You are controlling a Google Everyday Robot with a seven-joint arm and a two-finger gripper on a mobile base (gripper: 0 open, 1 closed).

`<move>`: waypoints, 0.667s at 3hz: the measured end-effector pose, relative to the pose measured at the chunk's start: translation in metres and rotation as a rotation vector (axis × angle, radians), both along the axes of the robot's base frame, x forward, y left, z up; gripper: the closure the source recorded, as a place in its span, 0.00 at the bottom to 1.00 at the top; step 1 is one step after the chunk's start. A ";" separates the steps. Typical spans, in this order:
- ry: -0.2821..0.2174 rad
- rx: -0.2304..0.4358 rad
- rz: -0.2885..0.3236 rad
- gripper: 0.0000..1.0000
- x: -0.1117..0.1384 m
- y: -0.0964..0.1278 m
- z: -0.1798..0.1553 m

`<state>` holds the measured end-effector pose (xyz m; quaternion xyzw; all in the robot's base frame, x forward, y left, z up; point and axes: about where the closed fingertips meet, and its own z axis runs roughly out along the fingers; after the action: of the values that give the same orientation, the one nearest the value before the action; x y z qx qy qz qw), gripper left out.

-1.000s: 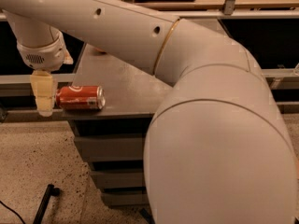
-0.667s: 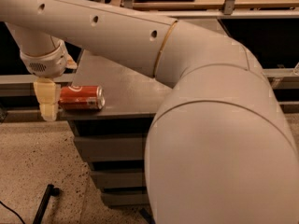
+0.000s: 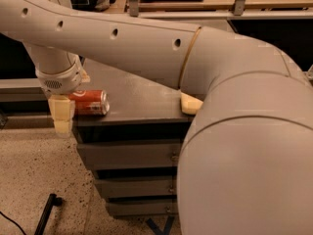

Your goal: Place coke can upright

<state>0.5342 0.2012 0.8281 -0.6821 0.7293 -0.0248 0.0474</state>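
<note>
The coke can [image 3: 92, 103] is red with silver ends. It lies on its side near the front left corner of the grey cabinet top [image 3: 142, 99]. My gripper [image 3: 63, 115] hangs from the wrist at the can's left end, at the cabinet's left edge, and covers that end of the can. My large white arm crosses the whole view above the can.
A yellow sponge [image 3: 190, 104] lies on the cabinet top to the right, partly hidden by my arm. The cabinet has drawers [image 3: 132, 155] below. A black rod [image 3: 46, 213] lies on the speckled floor at lower left. Shelving stands behind.
My gripper has moved right and a little down, closing in on the can's left end. The can has stayed lying in place.
</note>
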 end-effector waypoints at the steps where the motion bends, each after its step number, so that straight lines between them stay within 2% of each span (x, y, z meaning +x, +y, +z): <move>1: -0.014 0.016 0.026 0.00 0.007 0.000 0.001; 2: -0.018 0.028 0.054 0.00 0.013 0.003 0.000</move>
<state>0.5469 0.2042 0.8280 -0.7006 0.7104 -0.0197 0.0641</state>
